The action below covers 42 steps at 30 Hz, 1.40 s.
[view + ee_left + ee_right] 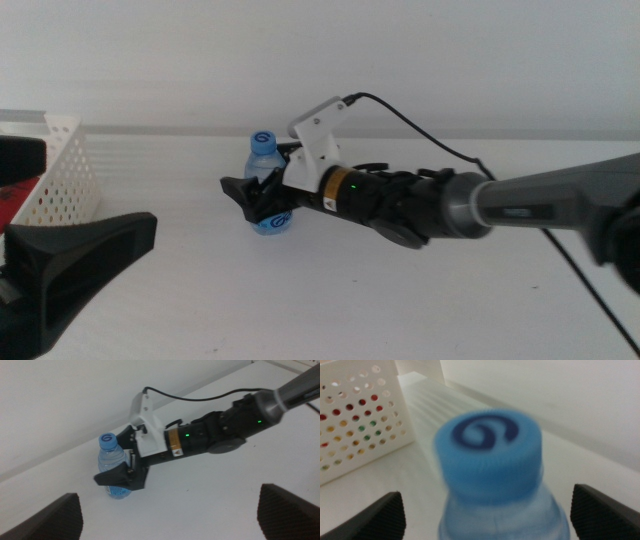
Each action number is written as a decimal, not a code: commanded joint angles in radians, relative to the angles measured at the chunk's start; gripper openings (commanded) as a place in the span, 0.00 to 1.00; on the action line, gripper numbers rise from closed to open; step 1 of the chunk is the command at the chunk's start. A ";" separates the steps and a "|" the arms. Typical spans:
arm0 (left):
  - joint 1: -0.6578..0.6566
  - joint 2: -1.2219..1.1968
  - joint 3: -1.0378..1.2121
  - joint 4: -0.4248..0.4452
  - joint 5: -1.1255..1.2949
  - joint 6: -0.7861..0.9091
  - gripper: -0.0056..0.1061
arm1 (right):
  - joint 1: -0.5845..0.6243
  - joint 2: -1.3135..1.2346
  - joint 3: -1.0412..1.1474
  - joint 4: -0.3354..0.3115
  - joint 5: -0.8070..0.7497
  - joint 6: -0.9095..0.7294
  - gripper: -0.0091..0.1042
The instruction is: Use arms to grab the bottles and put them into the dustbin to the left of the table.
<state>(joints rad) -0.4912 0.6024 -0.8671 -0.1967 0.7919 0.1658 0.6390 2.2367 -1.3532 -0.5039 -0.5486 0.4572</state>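
Clear plastic water bottle (266, 190) with a blue screw cap stands upright on the wide plain white tabletop (400, 300), towards the far middle of it, close to where the table meets the pale wall. The right gripper (258, 193), black and wedge-jawed behind a white boxy wrist housing, reaches in from the right side of the middle view and sits around the bottle's lower body, one jaw on either side. The left wrist view shows the near jaw lying across the bottle just below its shoulder, and the jaws stand open around it, so the bottle is not gripped. In the right wrist view the blue cap fills the centre, blurred, with that gripper's two dark jaw tips standing well apart at either side of it.

The left gripper (170, 515) waits high over the near left of the table, well apart from the bottle; its own two jaws are spread wide with nothing between them.

A white plastic rectangular basket (62, 170) with walls full of small round holes sits at the far left edge of the table. Through its holes, red, yellow and green show faintly from inside.
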 commanded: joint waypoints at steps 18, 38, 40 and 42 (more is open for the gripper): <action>-0.008 -0.003 0.003 -0.003 -0.017 -0.007 0.89 | -0.001 -0.421 0.586 0.078 0.016 -0.092 0.86; -0.008 -0.003 0.003 -0.003 -0.017 -0.007 0.89 | 0.001 -1.549 0.733 0.653 1.069 -0.639 0.86; -0.008 -0.003 0.003 -0.003 -0.017 -0.007 0.89 | 0.001 -1.627 0.733 0.719 1.150 -0.714 0.86; -0.008 -0.003 0.003 -0.003 -0.017 -0.007 0.89 | 0.001 -1.705 0.733 0.751 1.227 -0.766 0.86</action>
<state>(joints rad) -0.4912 0.6024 -0.8671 -0.1967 0.7919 0.1658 0.6390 0.5900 -0.6146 0.2033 0.5991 -0.2416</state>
